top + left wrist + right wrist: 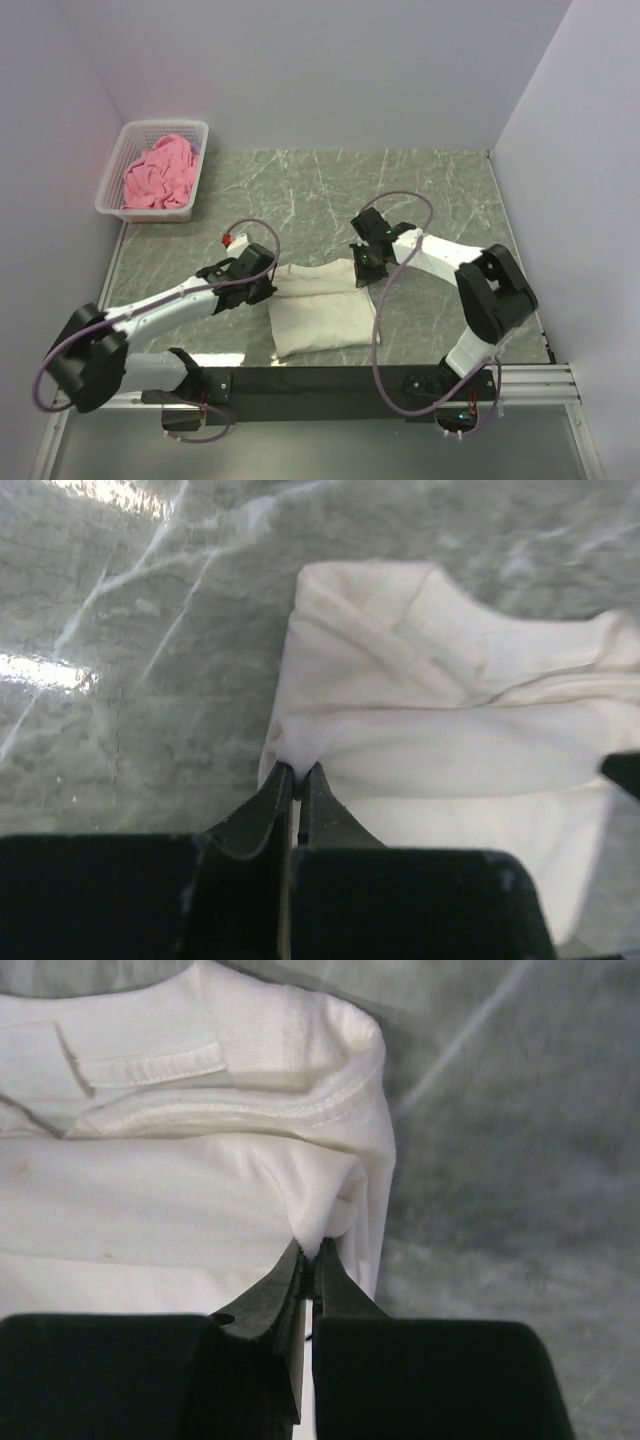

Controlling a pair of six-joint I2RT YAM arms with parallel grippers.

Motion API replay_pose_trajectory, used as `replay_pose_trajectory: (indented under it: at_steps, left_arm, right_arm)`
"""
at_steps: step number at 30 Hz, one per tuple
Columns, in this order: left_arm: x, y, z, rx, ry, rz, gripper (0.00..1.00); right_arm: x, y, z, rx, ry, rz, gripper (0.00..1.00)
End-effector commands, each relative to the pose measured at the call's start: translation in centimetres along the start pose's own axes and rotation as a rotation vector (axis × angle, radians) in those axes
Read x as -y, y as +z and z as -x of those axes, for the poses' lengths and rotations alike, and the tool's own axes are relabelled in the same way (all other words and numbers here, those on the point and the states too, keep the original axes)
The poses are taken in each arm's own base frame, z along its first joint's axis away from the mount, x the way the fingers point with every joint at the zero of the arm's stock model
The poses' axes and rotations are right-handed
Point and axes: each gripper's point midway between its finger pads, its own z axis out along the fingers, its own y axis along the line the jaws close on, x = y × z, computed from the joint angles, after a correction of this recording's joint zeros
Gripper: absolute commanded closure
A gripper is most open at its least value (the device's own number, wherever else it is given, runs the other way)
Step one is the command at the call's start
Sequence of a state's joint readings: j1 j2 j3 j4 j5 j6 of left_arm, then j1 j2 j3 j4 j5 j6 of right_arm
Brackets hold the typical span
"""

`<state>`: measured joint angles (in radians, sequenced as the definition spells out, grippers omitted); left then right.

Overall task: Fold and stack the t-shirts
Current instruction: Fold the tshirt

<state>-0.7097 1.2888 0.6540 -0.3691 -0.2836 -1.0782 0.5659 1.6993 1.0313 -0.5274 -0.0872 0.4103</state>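
Observation:
The cream-white t-shirt (318, 312) lies partly folded on the marble table near the front edge. My left gripper (268, 284) is shut on the shirt's left edge, pinching a fold of cloth (297, 752). My right gripper (362, 268) is shut on the shirt's right edge, pinching a fold (322, 1228) below the hemmed border. The cream shirt fills much of both wrist views (450, 720) (150, 1180). The pink t-shirt (158, 173) lies crumpled in the white lattice basket (196, 133) at the far left.
The basket stands at the back left corner against the wall. Grey walls close the table on the left, back and right. A black bar (330, 378) and the arm bases run along the near edge.

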Motion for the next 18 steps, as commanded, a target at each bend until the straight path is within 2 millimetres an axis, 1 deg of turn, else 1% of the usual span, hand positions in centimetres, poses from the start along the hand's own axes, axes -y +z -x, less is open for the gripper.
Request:
replay_pose_trajectory:
  at_steps: [1, 3, 4, 5, 7, 9, 12, 14, 16, 18]
  left_arm:
    - [-0.4, -2.9, 1.4, 0.047, -0.048, -0.003, 0.99]
    - [1.0, -4.5, 3.1, 0.102, -0.050, -0.064, 0.99]
    - [1.5, -4.9, 3.6, 0.115, -0.042, -0.084, 0.99]
    - [2.3, -5.5, 4.3, 0.134, -0.028, -0.116, 0.99]
    - [3.2, -5.8, 4.4, 0.134, 0.001, -0.150, 0.99]
    - [4.2, -6.0, 4.5, 0.134, 0.031, -0.185, 0.99]
    - [4.3, -5.8, 4.5, 0.148, 0.057, -0.186, 0.99]
    - [4.2, -5.9, 4.9, 0.168, 0.050, -0.183, 0.99]
    - [4.2, -5.7, 5.3, 0.196, 0.037, -0.186, 0.99]
    - [4.3, -5.6, 5.6, 0.215, 0.027, -0.194, 0.99]
  right_arm:
    - [0.6, -3.2, -0.5, 0.048, 0.033, -0.021, 1.00]
    - [0.7, -4.2, 0.3, 0.095, 0.037, -0.025, 1.00]
    - [0.4, -4.9, 0.9, 0.125, 0.039, -0.016, 1.00]
    - [0.5, -5.1, 1.1, 0.135, 0.042, -0.018, 1.00]
    - [0.5, -5.7, 1.5, 0.159, 0.052, -0.016, 1.00]
    - [0.5, -6.1, 1.5, 0.162, 0.062, -0.015, 1.00]
    - [0.4, -6.7, 1.4, 0.179, 0.068, -0.004, 1.00]
    - [1.0, -7.0, 1.6, 0.208, 0.076, -0.029, 1.00]
    - [1.7, -6.9, 1.6, 0.217, 0.092, -0.046, 1.00]
    - [1.9, -6.7, 1.8, 0.225, 0.105, -0.044, 1.00]
